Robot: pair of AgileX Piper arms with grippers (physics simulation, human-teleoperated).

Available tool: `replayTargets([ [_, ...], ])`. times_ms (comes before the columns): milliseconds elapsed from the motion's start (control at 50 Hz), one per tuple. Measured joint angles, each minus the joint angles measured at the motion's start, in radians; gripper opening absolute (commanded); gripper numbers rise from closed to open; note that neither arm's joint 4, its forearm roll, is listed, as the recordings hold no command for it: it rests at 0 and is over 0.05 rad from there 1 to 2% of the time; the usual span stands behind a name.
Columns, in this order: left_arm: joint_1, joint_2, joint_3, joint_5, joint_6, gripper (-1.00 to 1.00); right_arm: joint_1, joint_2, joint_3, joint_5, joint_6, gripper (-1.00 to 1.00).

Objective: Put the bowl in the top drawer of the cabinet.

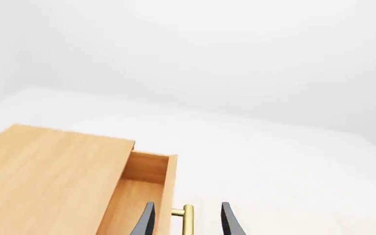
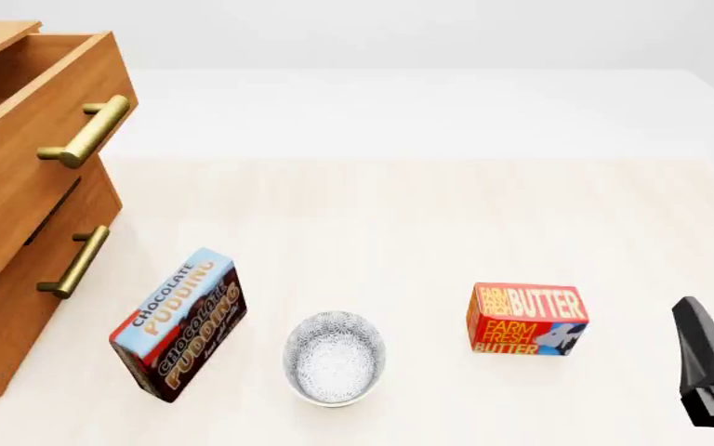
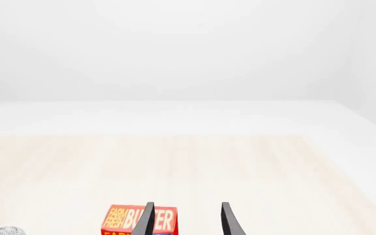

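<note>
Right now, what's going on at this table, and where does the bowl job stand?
The top drawer of the cabinet is already pulled open, and the left gripper sits open and clear of its brass handle. The bowl is on the table, untouched, between the chocolate pudding box and the butter box. The right gripper is open and empty near the butter box. Nothing is being carried.
</note>
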Motion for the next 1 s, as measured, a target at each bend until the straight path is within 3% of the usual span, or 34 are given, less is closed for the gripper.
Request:
replayTargets([
  [620,0.069,0.124,0.026,-0.039,-0.115,1.00,0.000,0.000,0.000,0.000,0.000,1.00],
  [1000,0.078,0.162,0.056,-0.038,-0.150,1.00,0.000,0.000,0.000,0.000,0.000,1.00],
])
